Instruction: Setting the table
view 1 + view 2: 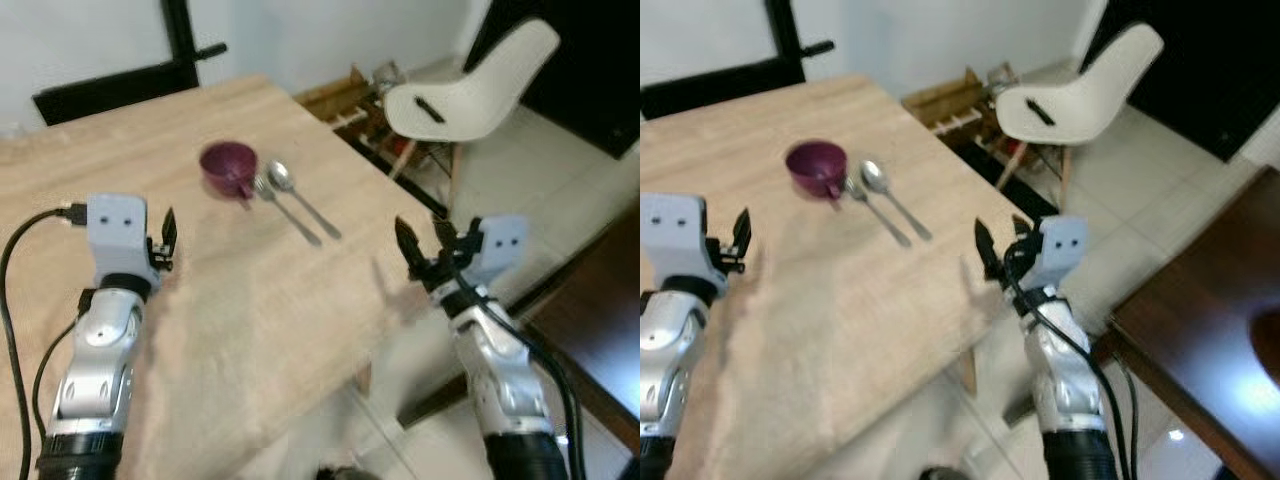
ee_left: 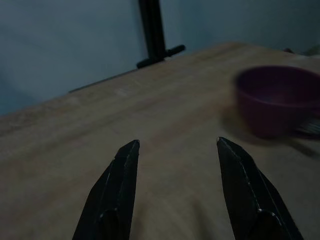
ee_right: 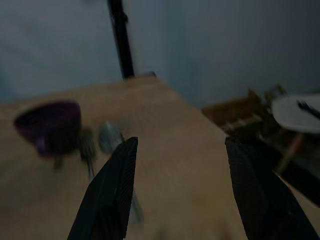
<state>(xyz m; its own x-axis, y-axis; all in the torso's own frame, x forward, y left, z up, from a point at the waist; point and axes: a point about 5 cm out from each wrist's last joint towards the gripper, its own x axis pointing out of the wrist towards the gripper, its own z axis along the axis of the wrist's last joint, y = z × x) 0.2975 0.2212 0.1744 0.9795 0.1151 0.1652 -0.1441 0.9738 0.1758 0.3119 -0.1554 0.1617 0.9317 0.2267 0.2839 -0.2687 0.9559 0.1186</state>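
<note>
1. A dark purple round cup (image 1: 229,167) was seen on the light wooden table (image 1: 250,300), with a metal fork (image 1: 285,210) and metal spoon (image 1: 300,197) just beside it.
2. The left gripper (image 1: 168,238) was held spread wide over the table, empty.
3. The right gripper (image 1: 422,245) was held parted at the table's edge, empty.

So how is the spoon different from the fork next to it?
The spoon ends in a smooth round bowl; the fork ends in narrow prongs. The spoon lies on the side away from the purple cup; the fork lies right beside the cup. Both are silver, long-handled, and lie flat, roughly parallel, on the wooden table.
</note>
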